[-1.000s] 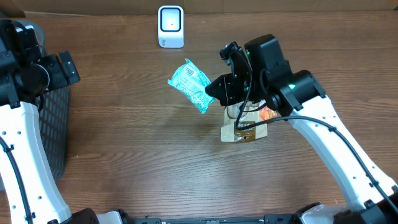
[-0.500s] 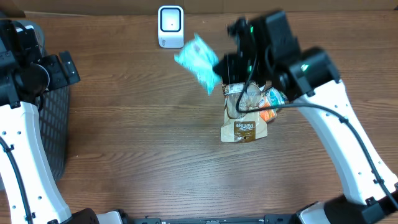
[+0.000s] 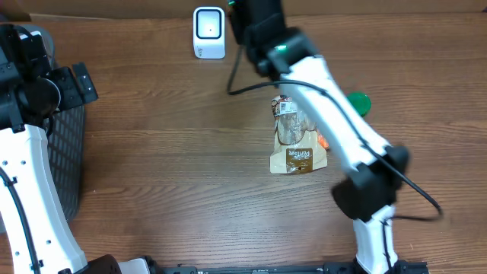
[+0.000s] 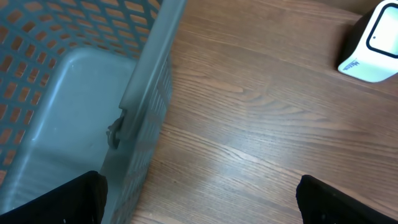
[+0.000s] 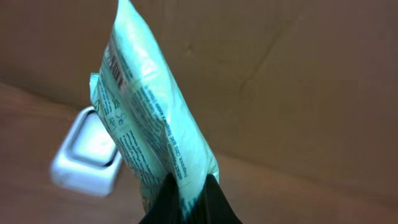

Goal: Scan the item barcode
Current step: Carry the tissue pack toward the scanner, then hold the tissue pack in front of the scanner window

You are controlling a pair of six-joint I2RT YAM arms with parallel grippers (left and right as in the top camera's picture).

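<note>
Right gripper [image 5: 189, 194], shut on the lower edge of the teal packet [image 5: 149, 118]; carried in the last second from beside the brown pouch [image 3: 293, 144] at mid-table to the far edge, just right of the scanner [image 5: 87, 158]. Barcode presentation judged begun. Left gripper [image 4: 199, 199] wide open, empty, by the basket [image 4: 62, 93].

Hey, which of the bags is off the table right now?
The teal packet, pinched in the right hand near the scanner. The brown pouch lies flat on the table.
</note>
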